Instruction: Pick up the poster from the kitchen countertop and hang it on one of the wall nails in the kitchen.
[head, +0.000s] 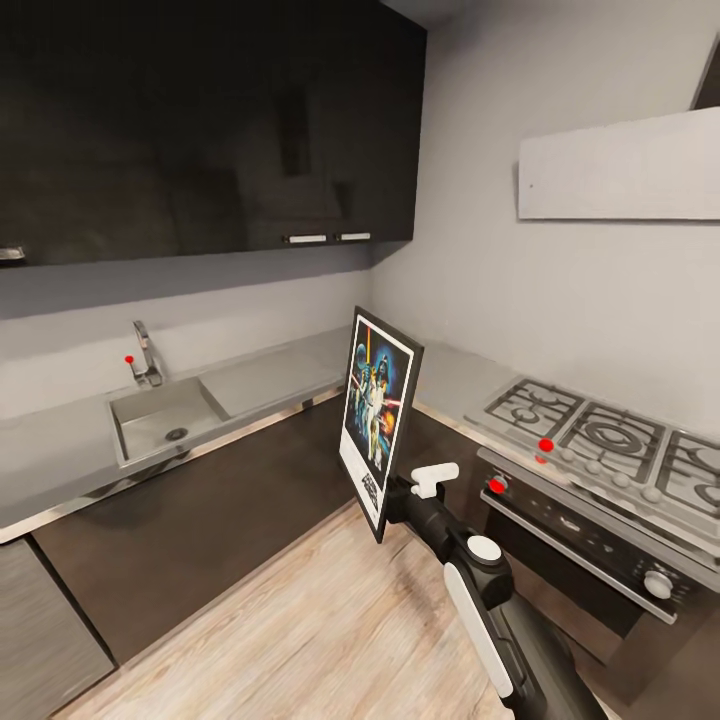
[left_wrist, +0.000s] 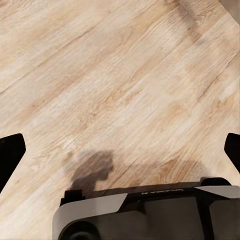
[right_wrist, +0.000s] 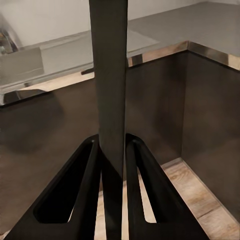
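Observation:
The Star Wars poster (head: 378, 415) stands upright in the air over the wooden floor, in front of the inner corner of the pale grey countertop (head: 270, 375). My right gripper (head: 395, 500) is shut on its lower edge. In the right wrist view the poster (right_wrist: 110, 75) shows edge-on as a dark slab, clamped between the two black fingers (right_wrist: 85, 185). My left gripper (left_wrist: 120, 155) hangs open over bare floor, its fingertips (left_wrist: 10, 155) far apart with nothing between them.
A sink (head: 165, 425) with a tap (head: 148, 355) is set in the counter's left run. A gas hob (head: 600, 440) over an oven (head: 590, 540) sits on the right. Dark upper cabinets (head: 200, 120) and a pale hood (head: 620, 165) hang above grey walls.

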